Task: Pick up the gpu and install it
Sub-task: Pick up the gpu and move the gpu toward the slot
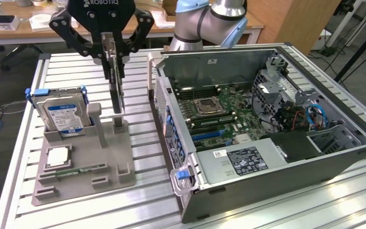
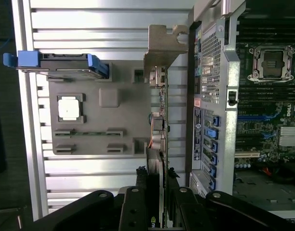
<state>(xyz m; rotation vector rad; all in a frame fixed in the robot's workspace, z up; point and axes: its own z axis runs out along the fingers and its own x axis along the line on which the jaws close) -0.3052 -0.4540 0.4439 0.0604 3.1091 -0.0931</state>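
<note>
The gpu point(image 1: 116, 90) is a thin dark card that stands upright and edge-on over the grey holder tray point(image 1: 106, 157), to the exterior view's left of the open computer case point(image 1: 266, 119). My gripper point(image 1: 114, 47) is shut on the card's upper edge, one finger on each face. The card's lower end has left the tray's slot and hangs in the air above the tray. In the wrist view the gpu point(image 2: 160, 120) runs away from my gripper point(image 2: 157, 204), its metal bracket point(image 2: 163, 48) at the far end, alongside the case's rear panel point(image 2: 210, 96).
On the tray stand a silver hard drive with a blue label point(image 1: 62, 114), a processor chip point(image 1: 57, 156) and a green memory stick point(image 1: 81, 170). The case lies on its side with the motherboard point(image 1: 215, 112) exposed. The slatted metal table point(image 1: 138, 200) lies around both.
</note>
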